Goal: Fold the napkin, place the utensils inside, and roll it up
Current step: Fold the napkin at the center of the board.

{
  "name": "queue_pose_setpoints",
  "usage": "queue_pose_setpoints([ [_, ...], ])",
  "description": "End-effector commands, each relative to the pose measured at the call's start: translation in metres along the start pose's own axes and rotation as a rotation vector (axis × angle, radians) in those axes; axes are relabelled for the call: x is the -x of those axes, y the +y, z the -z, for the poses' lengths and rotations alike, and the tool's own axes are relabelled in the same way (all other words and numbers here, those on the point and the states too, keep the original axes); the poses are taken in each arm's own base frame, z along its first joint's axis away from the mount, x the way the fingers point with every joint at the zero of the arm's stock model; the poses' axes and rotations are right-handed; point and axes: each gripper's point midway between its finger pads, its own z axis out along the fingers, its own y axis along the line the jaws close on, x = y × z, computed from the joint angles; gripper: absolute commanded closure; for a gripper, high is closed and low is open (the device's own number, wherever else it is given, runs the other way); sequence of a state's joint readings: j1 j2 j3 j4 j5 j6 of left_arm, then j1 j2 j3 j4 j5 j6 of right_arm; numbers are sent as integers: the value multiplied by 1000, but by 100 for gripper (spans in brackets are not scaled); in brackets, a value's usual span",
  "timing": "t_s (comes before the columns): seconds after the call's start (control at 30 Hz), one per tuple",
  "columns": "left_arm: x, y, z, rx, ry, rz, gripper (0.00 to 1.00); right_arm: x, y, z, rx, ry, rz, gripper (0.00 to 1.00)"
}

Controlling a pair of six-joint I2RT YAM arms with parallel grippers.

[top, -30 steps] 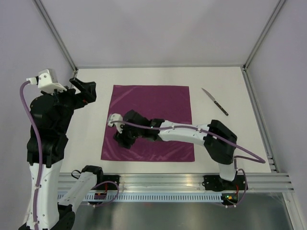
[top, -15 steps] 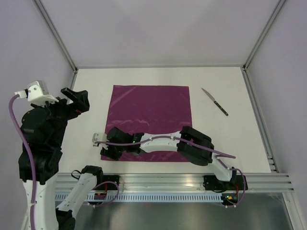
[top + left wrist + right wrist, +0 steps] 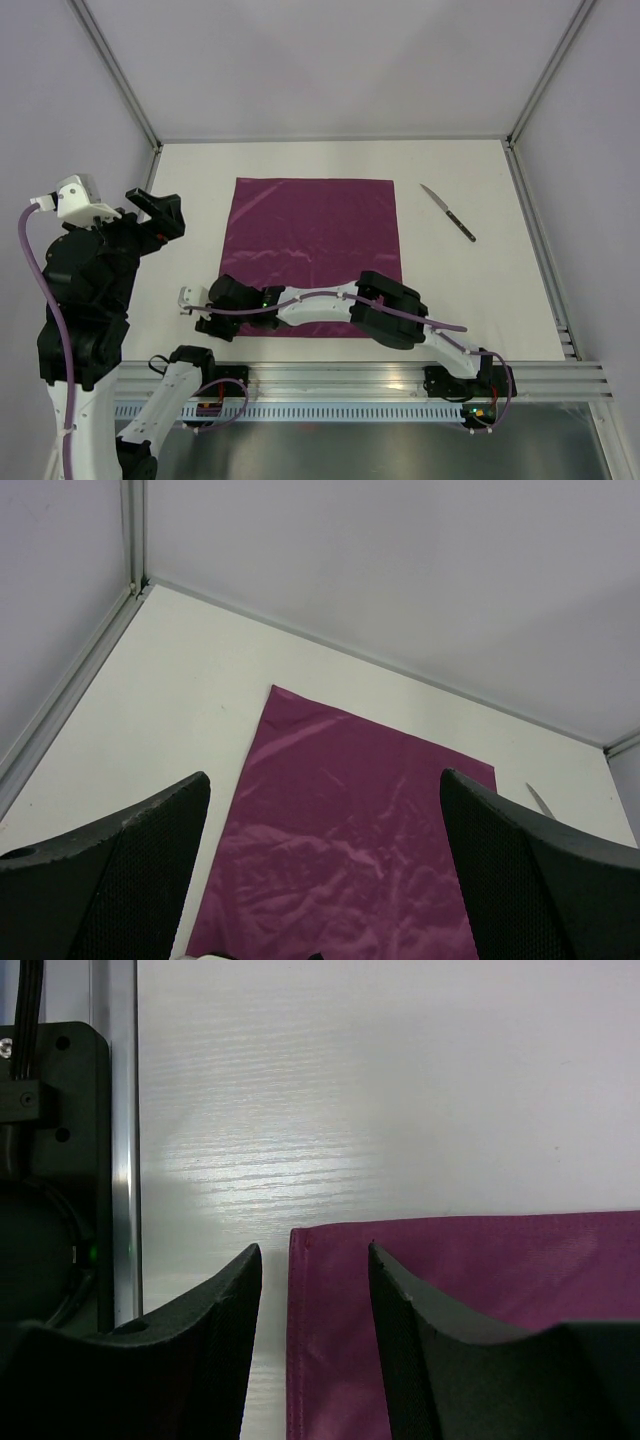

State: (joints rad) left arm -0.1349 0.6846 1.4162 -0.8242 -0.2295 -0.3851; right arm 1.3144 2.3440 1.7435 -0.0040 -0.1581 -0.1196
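Observation:
The plum-purple napkin (image 3: 315, 240) lies flat and unfolded on the white table. One knife (image 3: 448, 213), pale blade and black handle, lies on the table right of the napkin's far right corner. My right gripper (image 3: 207, 326) reaches across to the napkin's near left corner. In the right wrist view it (image 3: 315, 1248) is open, with the side hem of the napkin (image 3: 480, 1260) between the jaws: one finger over bare table, the other over cloth. My left gripper (image 3: 160, 205) is raised off the table to the left, open and empty (image 3: 322, 775). Its view looks down on the napkin (image 3: 350, 830) and shows the knife's tip (image 3: 540, 800).
A metal rail (image 3: 350, 375) runs along the near table edge, with the arm bases on it. A black mount (image 3: 50, 1160) on the rail sits just on the near side of my right gripper. Pale walls and metal corner posts (image 3: 120, 75) enclose the table.
My right arm has swung from the napkin's left side to its near left corner. My left arm has drawn back to the left. Napkin and knife have not moved.

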Motion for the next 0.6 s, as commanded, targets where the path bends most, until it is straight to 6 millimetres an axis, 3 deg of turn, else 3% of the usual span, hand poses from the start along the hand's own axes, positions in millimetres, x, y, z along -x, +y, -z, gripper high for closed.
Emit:
queue_pose_setpoints([
  [0.0, -3, 2, -3, 17, 9, 18, 0, 17, 0, -7, -8, -55, 16, 47],
  [0.57, -16, 7, -11, 41, 36, 18, 0, -17, -7, -18, -46, 8, 19, 48],
])
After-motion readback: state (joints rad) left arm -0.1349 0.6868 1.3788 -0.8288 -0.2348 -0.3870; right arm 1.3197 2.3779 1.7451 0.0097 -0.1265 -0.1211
